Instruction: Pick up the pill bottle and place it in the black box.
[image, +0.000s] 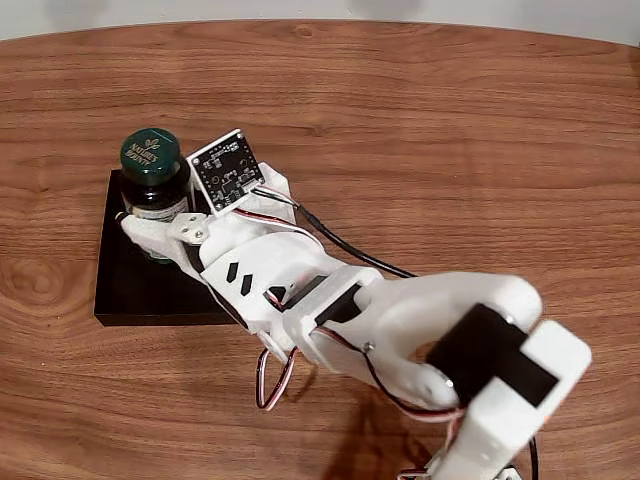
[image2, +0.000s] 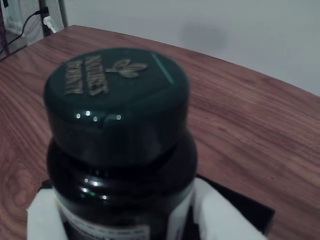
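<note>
On the brown wood-grain table (image: 420, 120) in the fixed view, the black box (image: 150, 285) is lying toward the left, and the pill bottle (image: 152, 175) is standing upright over its far part, its dark green cap with gold print facing up. The white arm (image: 400, 320) is reaching in from the lower right, and its claw (image: 158, 232) is closing around the bottle's dark body, one white finger (image: 150, 232) crossing the front of the bottle just below the label. A small circuit board (image: 226, 170) is sitting on the wrist just right of the cap, with red, white and black wires (image: 275, 375) looping beneath the arm. Whether the bottle's base is touching the box floor cannot be told from here.

In the wrist view, the pill bottle (image2: 120, 150) is looming close, cap tilted toward the camera, gold lettering and a leaf mark on top. White fingertips (image2: 220, 215) are pressing at both lower sides of the dark glass, so the claw is gripping the bottle. A corner of the black box (image2: 250, 212) is showing behind at the lower right, with the table (image2: 260, 125) stretching beyond to a pale wall (image2: 225, 30).
</note>
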